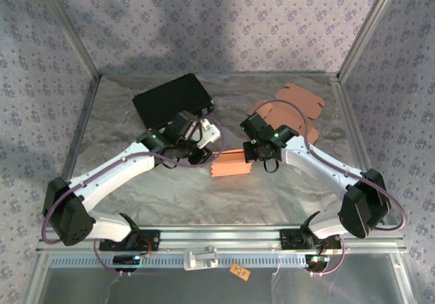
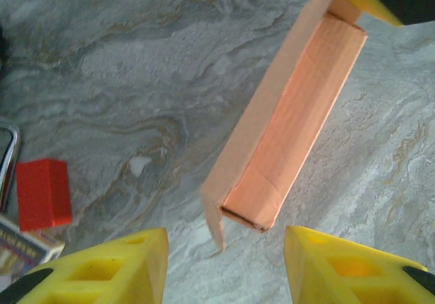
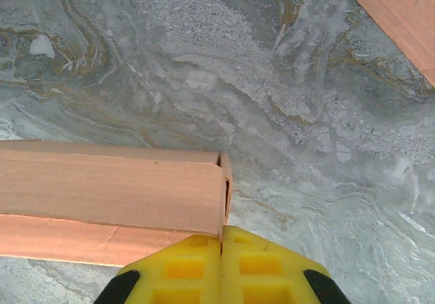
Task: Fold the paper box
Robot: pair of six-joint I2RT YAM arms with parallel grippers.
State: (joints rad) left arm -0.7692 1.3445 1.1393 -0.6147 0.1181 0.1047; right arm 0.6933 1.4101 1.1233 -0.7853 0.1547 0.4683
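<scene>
The paper box [image 1: 231, 162] is a long orange carton lying on the marbled table, partly folded, with a side panel and an end flap standing loose. In the left wrist view the paper box [image 2: 292, 120] runs away from me, its near end just ahead of my open left gripper [image 2: 224, 266], which touches nothing. My left gripper [image 1: 204, 156] sits at the box's left end. At the right end, my right gripper [image 1: 257, 153] is shut. In the right wrist view my right gripper [image 3: 221, 263] pinches the thin end flap of the box [image 3: 109, 192].
A black case [image 1: 171, 100] lies behind the left arm. Flat orange carton blanks [image 1: 292, 110] are spread at the back right, one edge [image 3: 401, 11] close to the right wrist. A red block [image 2: 43, 193] and a metal edge lie at the left.
</scene>
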